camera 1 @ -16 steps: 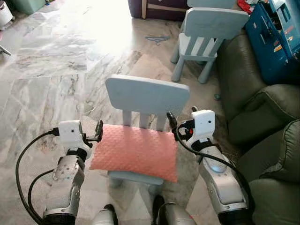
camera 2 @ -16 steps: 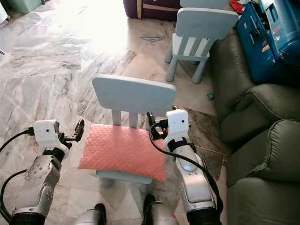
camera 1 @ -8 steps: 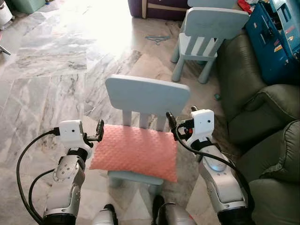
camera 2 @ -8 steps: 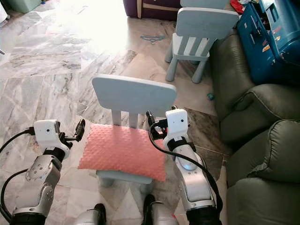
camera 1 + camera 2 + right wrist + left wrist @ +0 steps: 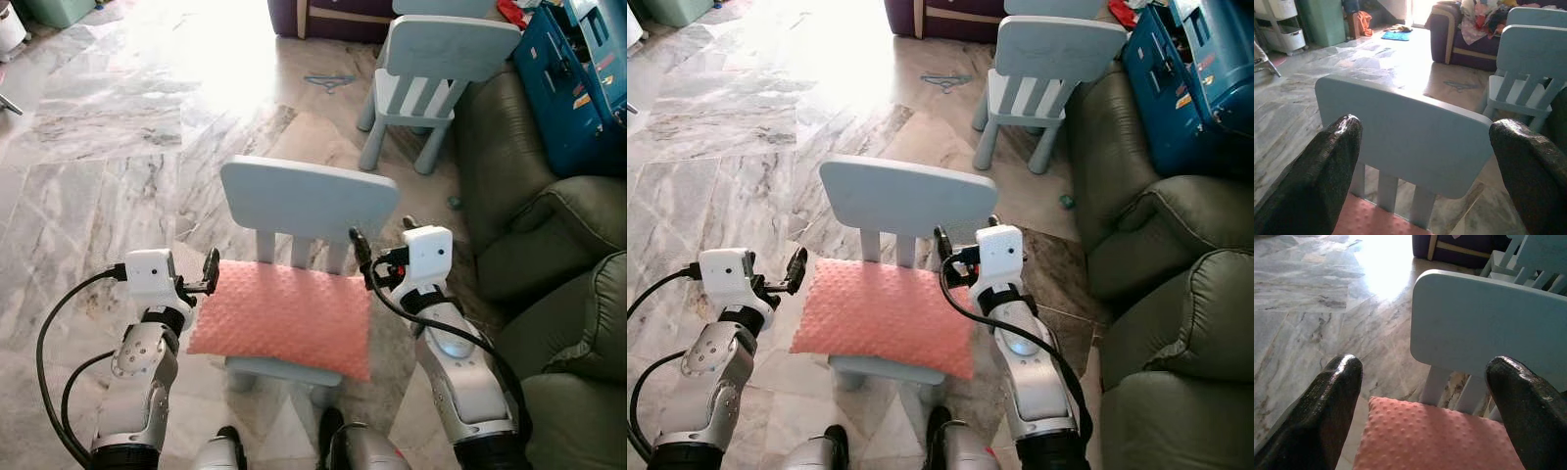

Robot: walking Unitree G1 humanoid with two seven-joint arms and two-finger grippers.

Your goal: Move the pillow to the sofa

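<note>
Two spread grippers, the left gripper (image 5: 208, 271) and right gripper (image 5: 364, 258), are kept flanking the pink pillow (image 5: 282, 316) on the chair (image 5: 308, 200); little has changed, so no grasp is made yet.

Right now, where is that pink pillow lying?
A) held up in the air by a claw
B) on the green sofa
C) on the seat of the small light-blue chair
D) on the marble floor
C: the pink pillow lies flat on the seat of the light-blue chair, with the left claw and right claw open at its two ends.
</note>
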